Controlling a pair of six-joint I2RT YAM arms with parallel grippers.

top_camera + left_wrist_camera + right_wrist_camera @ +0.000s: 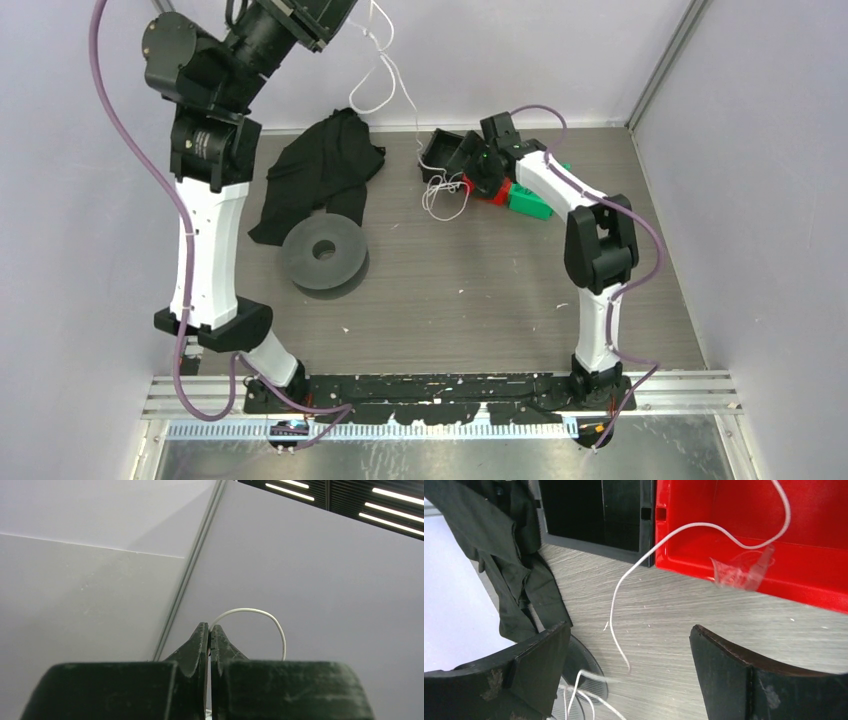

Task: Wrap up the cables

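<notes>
A thin white cable (pixel 385 75) hangs in curly loops from the top of the top view down to a small heap (pixel 445 200) on the table. My left gripper (pixel 209 628) is raised high, facing the wall, and is shut on this cable (pixel 260 612), which arcs out of its tips. My right gripper (pixel 467 168) is low over the table by the bins. In the right wrist view it (pixel 629 652) is open and empty. The cable (pixel 621 585) curls on the table between its fingers and touches neither; more strands lie by the left finger (pixel 536 657).
A black bin (pixel 438 152), a red bin (pixel 492 190) and a green bin (pixel 530 205) stand at the back. A black cloth (pixel 320 170) lies left of them, and a grey spool (pixel 322 255) sits in front of it. The red bin (pixel 749 530) holds clear tape.
</notes>
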